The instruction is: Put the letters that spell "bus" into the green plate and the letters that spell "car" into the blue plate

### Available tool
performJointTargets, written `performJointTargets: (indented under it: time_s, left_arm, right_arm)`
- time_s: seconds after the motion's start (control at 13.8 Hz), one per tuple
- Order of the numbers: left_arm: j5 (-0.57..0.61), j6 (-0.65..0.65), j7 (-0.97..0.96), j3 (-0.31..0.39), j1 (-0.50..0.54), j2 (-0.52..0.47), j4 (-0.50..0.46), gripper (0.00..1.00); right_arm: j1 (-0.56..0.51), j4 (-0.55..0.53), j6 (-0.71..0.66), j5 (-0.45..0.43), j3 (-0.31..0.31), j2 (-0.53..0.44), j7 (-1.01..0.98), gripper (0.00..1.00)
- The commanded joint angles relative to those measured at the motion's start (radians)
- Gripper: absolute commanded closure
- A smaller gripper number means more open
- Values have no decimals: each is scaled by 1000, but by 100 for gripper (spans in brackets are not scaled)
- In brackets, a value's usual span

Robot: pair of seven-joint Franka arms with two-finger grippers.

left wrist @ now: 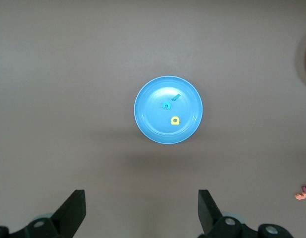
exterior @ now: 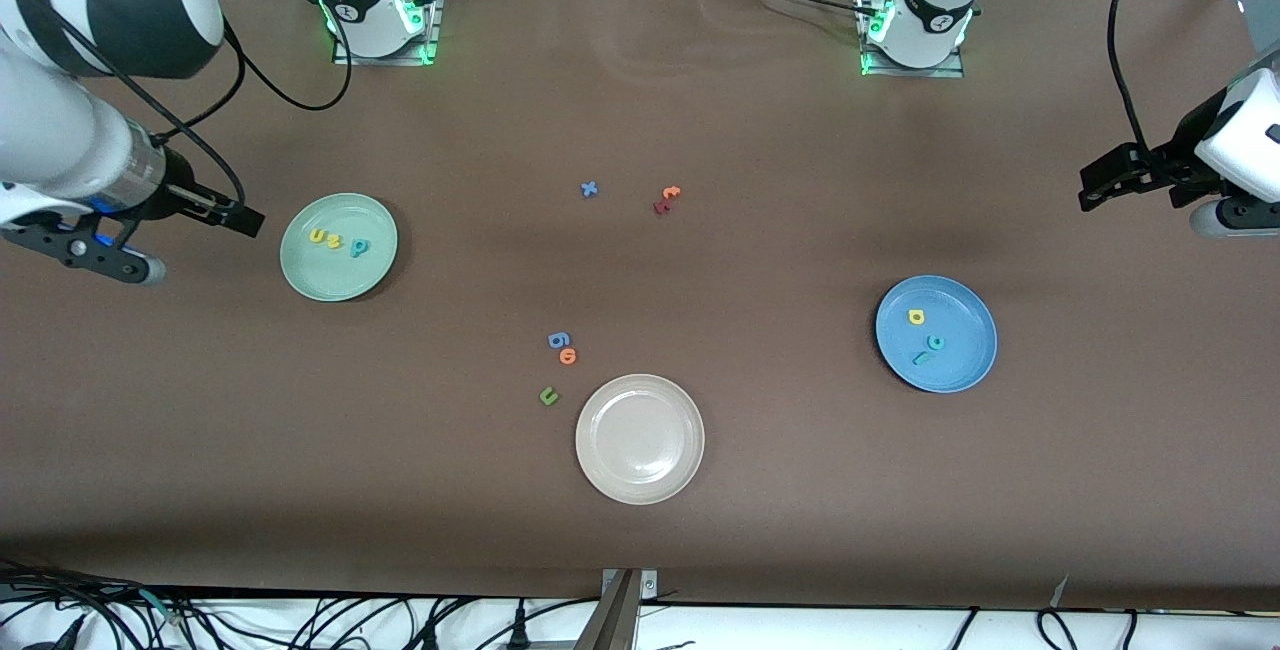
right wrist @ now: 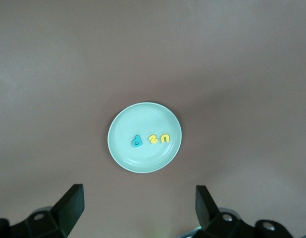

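"Bus" letters (exterior: 338, 241) sorted into green plate (exterior: 300, 265), "car" letters (exterior: 925, 335) into blue plate (exterior: 965, 365); both pincers, left (exterior: 1100, 185) and right (exterior: 190, 230), held wide open, empty, up high at bench ends.

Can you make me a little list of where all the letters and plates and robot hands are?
green plate: holds teal b, yellow s, yellow-orange u
blue plate: holds yellow a, teal c, teal r
cream plate: no letters
loose letters: on the table
left gripper: open, up above blue plate
right gripper: open, up above green plate
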Motion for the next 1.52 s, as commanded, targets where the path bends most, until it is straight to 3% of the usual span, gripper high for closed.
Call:
performJointTargets:
  time_s: [0.0,0.15,0.22,0.94,1.09,1.23,1.31,1.45]
  left_arm:
    - [19,-2,21,3,-3,-13,-12,0]
    - [19,-2,21,5,-4,-13,-12,0]
    - [19,-2,20,4,-4,-13,-12,0]
    - [19,-2,20,3,-7,-11,-12,0]
    - [19,-2,20,3,-7,-11,-12,0]
    - [19,-1,20,3,-7,-10,-14,0]
    - [19,-1,20,3,-7,-10,-12,0]
    - [19,-1,20,3,-7,-10,-12,0]
  right_arm:
    - [-10,-2,17,37,-13,-37,-35,1]
    - [-22,-13,82,212,-73,-34,-73,1]
    - [-22,-18,99,231,-90,-34,-110,1]
    - [-27,-13,139,164,-78,-53,-156,0]
    - [-85,-18,137,160,-25,-54,-156,1]
    - [-224,-19,139,116,139,-57,-151,1]
    - [-257,-24,143,101,186,-60,-150,1]
    - [-263,-24,145,98,192,-63,-147,1]
